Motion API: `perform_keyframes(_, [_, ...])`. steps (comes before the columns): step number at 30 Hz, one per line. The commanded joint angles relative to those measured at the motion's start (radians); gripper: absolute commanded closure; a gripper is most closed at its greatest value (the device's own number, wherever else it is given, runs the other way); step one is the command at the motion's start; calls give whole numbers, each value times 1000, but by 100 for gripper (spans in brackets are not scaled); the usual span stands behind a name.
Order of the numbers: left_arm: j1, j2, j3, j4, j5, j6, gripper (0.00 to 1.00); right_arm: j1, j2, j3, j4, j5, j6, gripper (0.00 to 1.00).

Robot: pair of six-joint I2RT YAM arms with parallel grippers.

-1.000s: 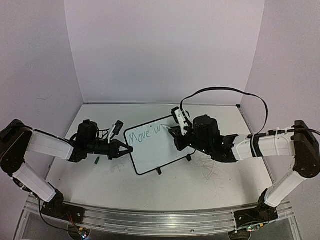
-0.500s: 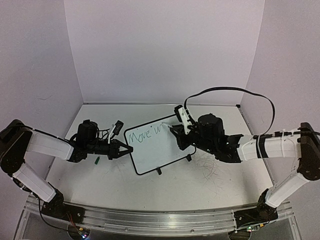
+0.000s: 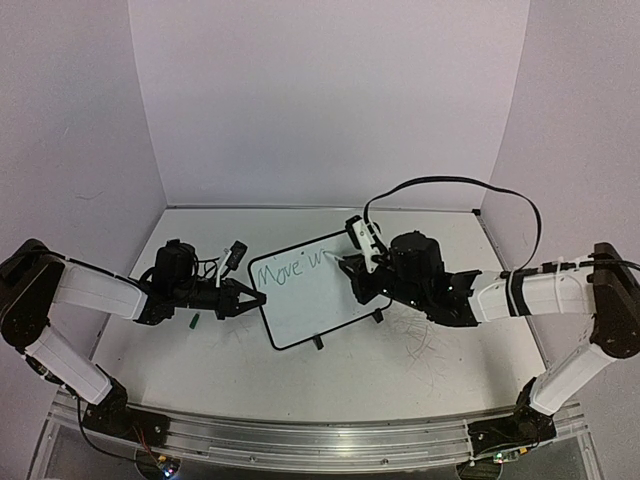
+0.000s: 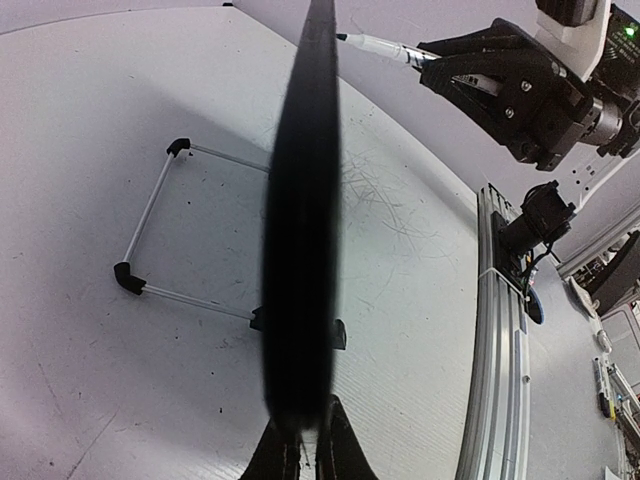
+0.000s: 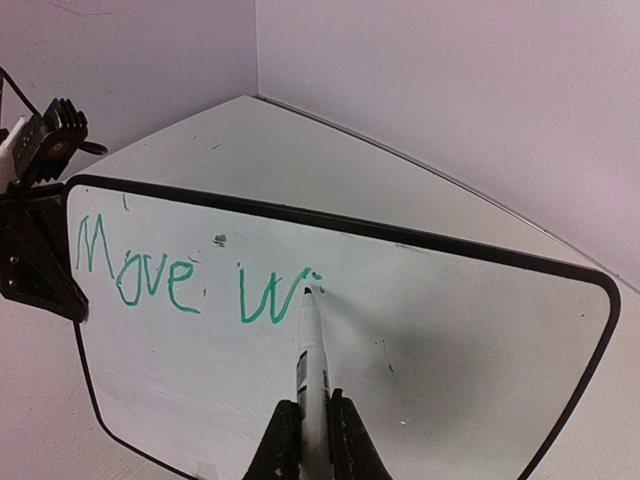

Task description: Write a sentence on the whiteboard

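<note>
The whiteboard stands tilted at the table's middle, with green writing "Move w" on it, also clear in the right wrist view. My left gripper is shut on the whiteboard's left edge; in the left wrist view the edge runs as a dark blurred band up from the gripper. My right gripper is shut on a white marker. The marker tip rests on the board just right of the "w", beside a small green dot. The marker also shows in the left wrist view.
A small green marker cap lies on the table below my left arm. The board's wire stand with black feet shows behind it. Scuffed pen marks cover the table right of the board. Purple walls close in the back and sides.
My right gripper just shifted slightly left and to the front with the marker; the tip stays near the end of the "w". The left arm and the board have not moved.
</note>
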Motion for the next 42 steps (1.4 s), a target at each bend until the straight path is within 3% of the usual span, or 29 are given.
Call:
perform_keyframes(1, [3,-13,31,-44,-38,51,100,-3,10,28,13,30,14,100])
perform_keyframes(42, [2,-19,28,-47,-38,56,100,1,11,-2,-29,29,57,100])
